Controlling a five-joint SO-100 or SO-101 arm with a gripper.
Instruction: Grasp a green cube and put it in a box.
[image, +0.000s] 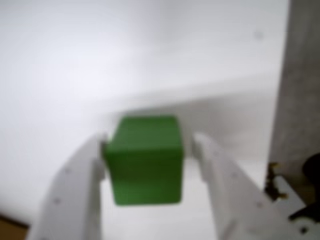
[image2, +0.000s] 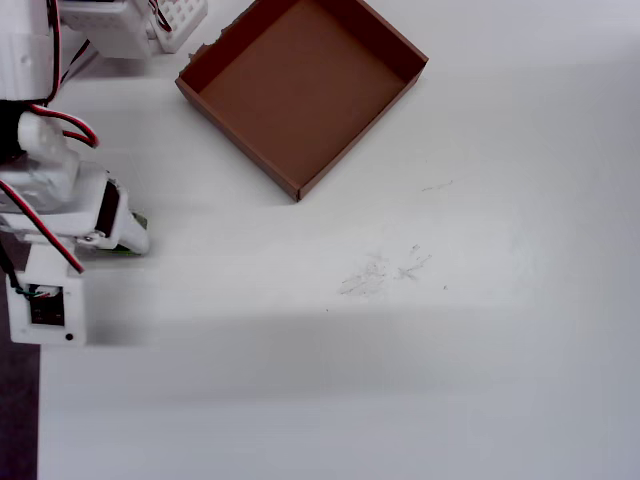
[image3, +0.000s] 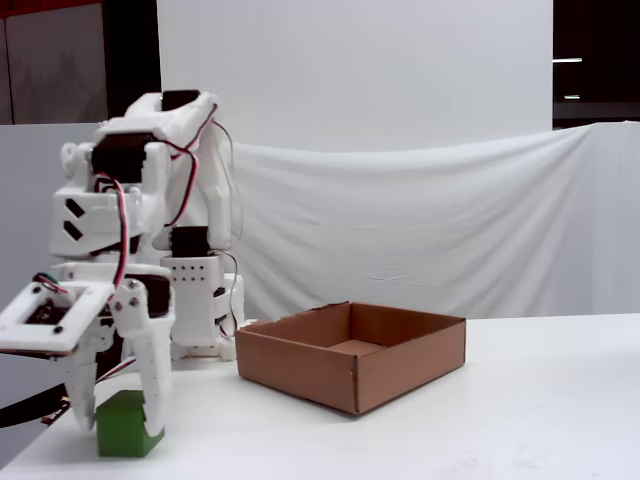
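Fingers (image: 75, 185) of the white gripper (image: 145, 150) sit on either side of the green cube (image: 145, 160) in the wrist view, the left one pressed against the cube's upper left edge and the right one right at its upper right edge, and the pincer is still closing on the cube. Over in the fixed view the cube (image3: 122, 428) rests at the bottom of the gripper (image3: 115, 425), down at the tabletop near the front left corner of the white table (image3: 500, 420); whether it touches the surface or hangs just clear of it I cannot tell. From overhead only a green sliver (image2: 135, 222) peeks out under the arm (image2: 60, 200), close to the table's left edge where the dark strip begins. The brown cardboard box (image2: 300, 85) stands well apart from the cube, up and to the right in the overhead view, turned diamond-wise, its near corner pointing toward the middle of the table and its floor bare. Between cube and box lies open white tabletop, with faint scuff marks (image2: 385, 270) farther right. The right half of the table is wide open. In the fixed view a white cloth backdrop (image3: 420, 220) hangs behind the box (image3: 350, 352), and the arm's base (image3: 195, 310) stands just left of the box's far corner.
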